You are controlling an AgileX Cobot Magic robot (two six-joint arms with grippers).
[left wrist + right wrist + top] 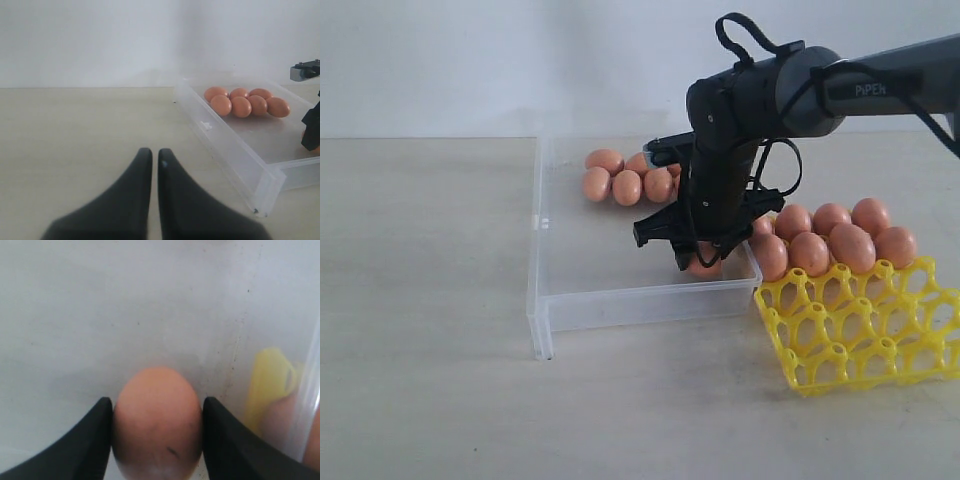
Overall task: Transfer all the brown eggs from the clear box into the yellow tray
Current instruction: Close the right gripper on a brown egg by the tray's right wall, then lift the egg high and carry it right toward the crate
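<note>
My right gripper (701,262) reaches down into the clear box (620,303) near its front right corner. Its two fingers press on both sides of one brown egg (157,422), which sits low against the box floor (125,315). Several more brown eggs (625,180) lie bunched at the back of the box. The yellow tray (840,340) stands to the right of the box, with several eggs (835,240) in its far rows and bare cells nearer the front. My left gripper (155,152) hovers shut over the table, left of the box (235,150).
The box's low front wall and its right wall stand close around my right gripper. Through that wall a blurred part of the yellow tray (270,385) shows. A pale wall rises behind the table. The right arm's dark body (312,125) shows at the edge of the left wrist view.
</note>
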